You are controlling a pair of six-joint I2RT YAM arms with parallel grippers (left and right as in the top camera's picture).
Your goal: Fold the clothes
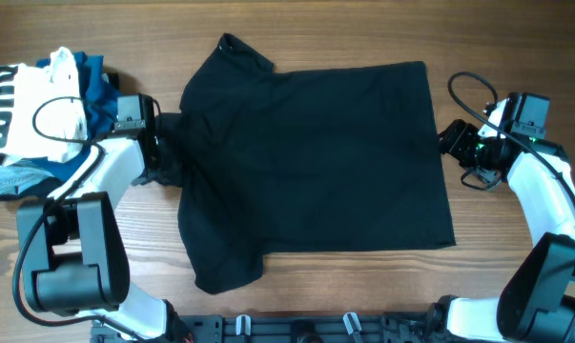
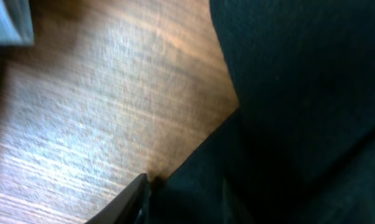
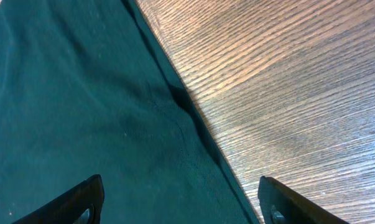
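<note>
Lying spread across the middle of the overhead frame, the black shirt is seen flat on the wooden table, with one sleeve pointing to the upper left and the other to the lower left. The left gripper is placed at the shirt's left edge, where the fabric is bunched up against it. Whether its jaws are closed on the cloth cannot be told. In the left wrist view only one finger is made out, at the bottom edge, right against the dark fabric that fills the right side of that frame.

The right gripper is found at the shirt's right edge, at centre right of the overhead frame. Its fingers are held wide apart with nothing pinched. In the right wrist view the hem is seen running diagonally between them, with cloth on the left side and bare wood on the right.

A white striped garment is piled with blue garments at the upper left, apart from the shirt.
</note>
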